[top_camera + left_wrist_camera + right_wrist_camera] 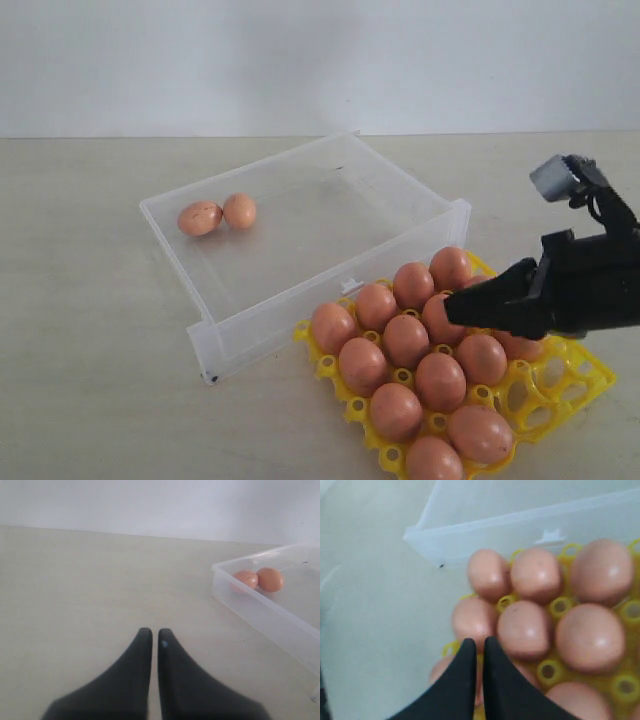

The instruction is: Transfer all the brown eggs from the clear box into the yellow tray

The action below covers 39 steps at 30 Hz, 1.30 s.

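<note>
Two brown eggs (200, 217) (239, 211) lie side by side in the far left corner of the clear box (330, 285); the left wrist view shows them too (245, 579) (270, 579). Several more brown eggs (405, 340) fill cups of the yellow tray (585, 375), which stands just in front of the box on the right. My right gripper (452, 307) hovers shut over the tray's eggs, holding nothing (480, 642). My left gripper (154, 632) is shut and empty above bare table, left of the box; the exterior view does not show it.
A few tray cups (535, 385) at the right end stand empty, partly under my right arm (590, 280). The box's front wall with its latch tab (550, 534) sits right against the tray. A pale wall rises behind the table.
</note>
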{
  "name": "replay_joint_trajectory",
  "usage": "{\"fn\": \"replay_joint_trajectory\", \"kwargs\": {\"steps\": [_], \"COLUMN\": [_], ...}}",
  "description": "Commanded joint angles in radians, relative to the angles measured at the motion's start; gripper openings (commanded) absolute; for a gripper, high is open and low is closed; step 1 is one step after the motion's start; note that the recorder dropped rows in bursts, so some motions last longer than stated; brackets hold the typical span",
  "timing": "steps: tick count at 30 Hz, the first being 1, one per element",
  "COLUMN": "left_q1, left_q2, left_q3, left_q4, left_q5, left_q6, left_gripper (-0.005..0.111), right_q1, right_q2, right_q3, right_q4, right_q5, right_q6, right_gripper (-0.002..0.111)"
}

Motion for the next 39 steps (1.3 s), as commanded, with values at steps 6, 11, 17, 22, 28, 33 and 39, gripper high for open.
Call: {"fn": "replay_joint_trajectory", "kwargs": {"steps": [6,11,17,22,28,33,39], "left_q1": [0.003,0.003,0.003,0.003,0.003,0.003,0.003], "left_q2": [-0.003,-0.003,-0.003,-0.003,-0.003,-0.003,-0.003], "left_q3": [0.003,0.003,0.003,0.003,0.003,0.003,0.003], "left_q4": [-0.003,-0.003,-0.003,-0.003,-0.003,-0.003,-0.003], "left_q5": [-0.004,-0.004,-0.004,-0.004,-0.004,-0.004,-0.004], "left_q6": [-0.001,-0.001,-0.001,-0.001,-0.001,-0.001,-0.001], "left_gripper": [0.004,0.004,0.004,0.004,0.004,0.004,0.004], "right_q1": [0.360,0.405,0.405,0.405,0.405,0.405,0.405], "right_q2": [-0.227,-0.140,-0.107,-0.019,0.056,0.092,0.125], "right_q3": [-0.041,-0.254,-0.300,-0.300,-0.300,-0.300,-0.300], "right_q4": [0.328,1.420,1.854,1.896,1.948,1.950,1.950], "right_q5": [1.311,1.831,1.860,1.936,1.921,1.869,1.837], "right_q6": [-0.505,-1.425,-1.770,-1.834,-1.882,-1.901,-1.906], "right_gripper": [0.000,0.000,0.000,0.000,0.000,0.000,0.000]}}
